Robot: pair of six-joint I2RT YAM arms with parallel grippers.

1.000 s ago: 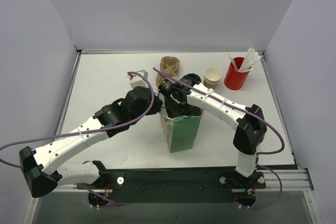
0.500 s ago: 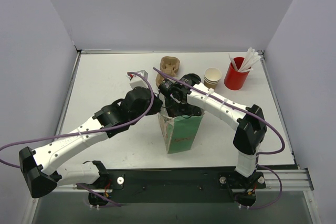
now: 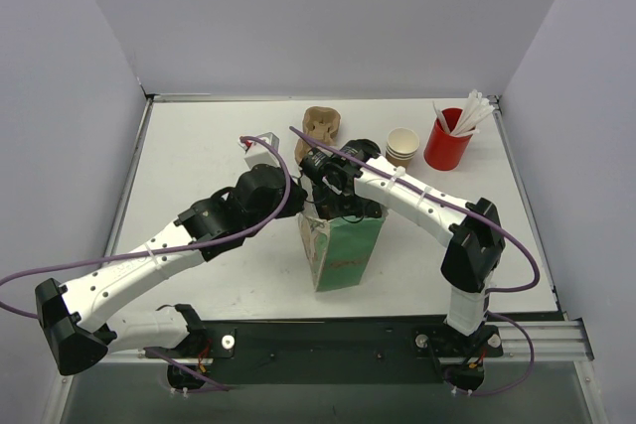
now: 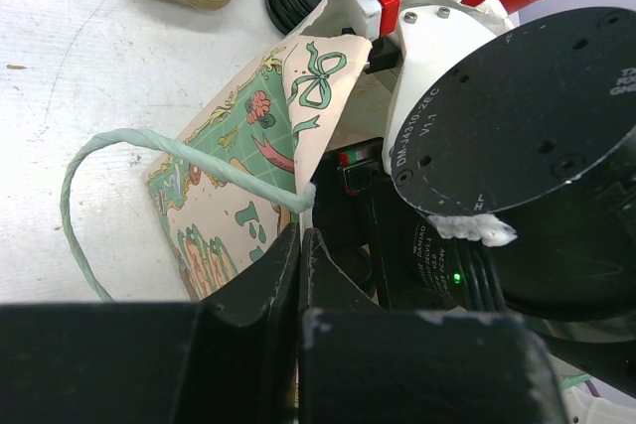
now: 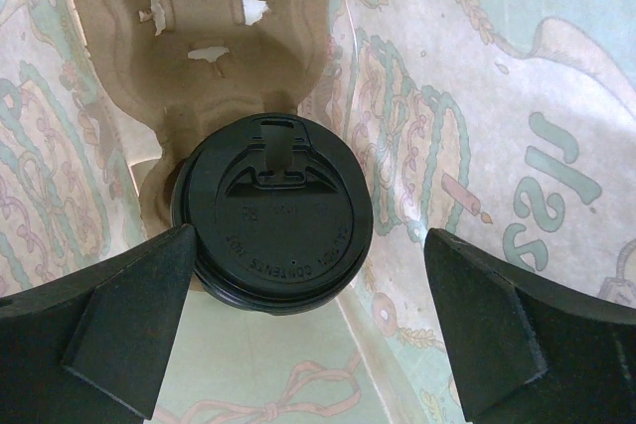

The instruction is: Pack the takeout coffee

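The takeout coffee shows from above in the right wrist view as a round black lid [image 5: 270, 211]. It sits in a pulp cup carrier [image 5: 214, 47] at the bottom of the green patterned paper bag [image 3: 343, 245]. My right gripper [image 5: 310, 237] is inside the bag above the lid, jaws wide open, one finger [image 5: 129, 315] close beside the lid's left edge and the other well clear on the right. My left gripper [image 4: 299, 240] is shut on the bag's rim [image 4: 248, 146] near its green twisted handle [image 4: 149, 146], holding the bag open.
A stack of pulp carriers [image 3: 320, 126] and black lids [image 3: 360, 151] lie behind the bag. Lidless tan cups [image 3: 402, 146] and a red cup with white sticks [image 3: 447, 141] stand at the back right. A small white and red camera mount sits on my left wrist.
The bag's near-left rim has shifted slightly left. My right wrist has moved slightly up over the bag's mouth.
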